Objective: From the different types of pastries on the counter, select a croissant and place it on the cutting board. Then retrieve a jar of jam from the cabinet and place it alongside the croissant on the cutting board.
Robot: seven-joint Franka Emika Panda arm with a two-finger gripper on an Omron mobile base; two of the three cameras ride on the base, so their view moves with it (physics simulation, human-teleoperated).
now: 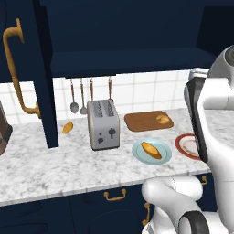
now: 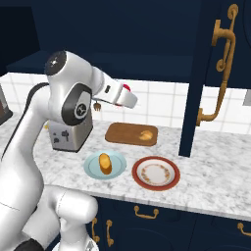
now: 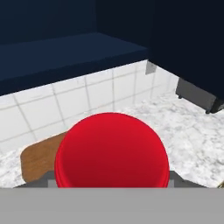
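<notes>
**A:** Which step is in hand?

**B:** The second, it is judged. The cabinet is seen with its door swung open above the table. On the board, at the back of the table, the croissant is already laid, toward the right end.

**A:** And the jar?

**B:** The jar, known by its red lid, is carried in the air near the board and is not yet set down.

**A:** How are the fingers placed?

**B:** The fingers are spread wide apart and clamped on the jar. In the hand view the contact is hidden by the lid, so exactly where it is gripped cannot be told.

**A:** What is called for next?

**B:** The jar should be lowered upright onto the bare wood left of the croissant, near it but without nudging it. Only once it is seated should the grip be released.
</notes>
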